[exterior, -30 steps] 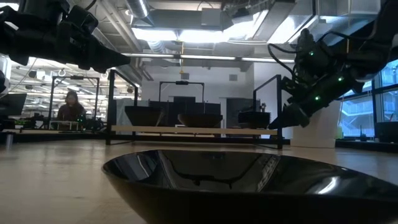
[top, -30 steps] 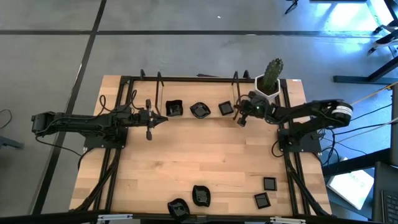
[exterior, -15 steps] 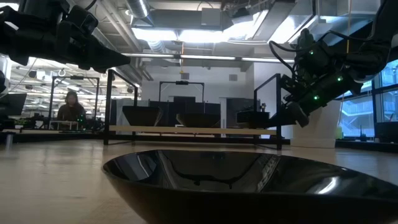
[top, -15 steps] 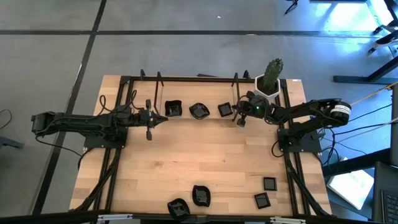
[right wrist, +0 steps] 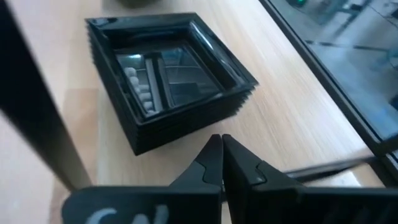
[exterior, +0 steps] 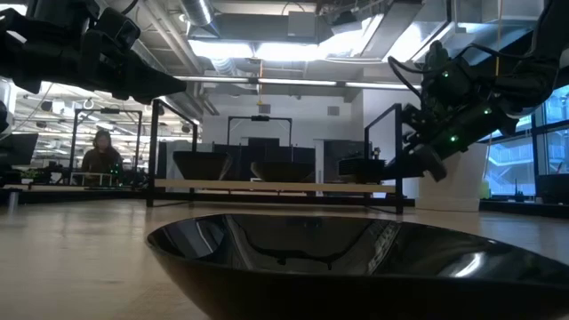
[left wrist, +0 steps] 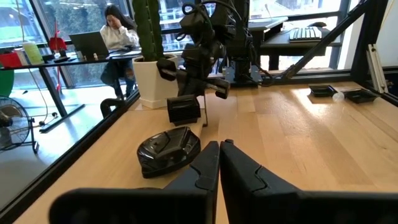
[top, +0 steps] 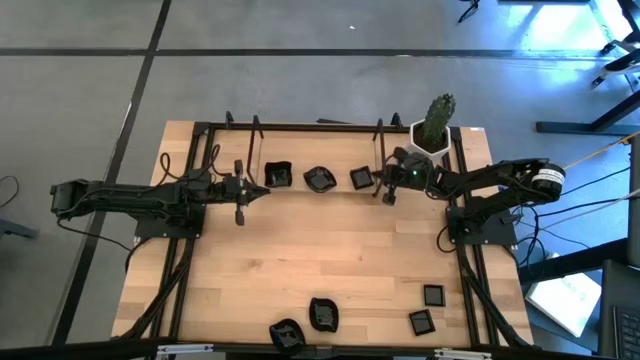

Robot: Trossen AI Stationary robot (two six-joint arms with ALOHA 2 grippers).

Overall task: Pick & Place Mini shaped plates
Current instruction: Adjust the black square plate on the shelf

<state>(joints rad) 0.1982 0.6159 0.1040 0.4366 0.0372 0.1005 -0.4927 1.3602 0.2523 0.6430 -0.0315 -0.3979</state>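
Pale wooden tabletop [top: 330, 260] framed by dark rails; white hexagonal pot with green cactus [top: 432, 130] at the far right corner. Glossy black mini plates lie in two groups: three stacks in a far row, wavy-edged squarish [top: 279, 176], rounded leaf-like [top: 321, 179], flat square stack [top: 362, 176]; singles along the near edge, two leaf-like [top: 323, 313] and two squares [top: 433, 296].

Right claw [top: 388, 186] hangs just beside the square stack [right wrist: 171, 78], on its right-arm side, tips pinched together, holding nothing. The stack lies straight ahead of the tips, its edges set diagonal to the claw's line. Right arm is clearly nearer.

Left claw [top: 262, 189] waits beside the wavy stack, also pinched, empty.

Against a second ago: right claw has edged closer to the square stack; left arm unchanged.
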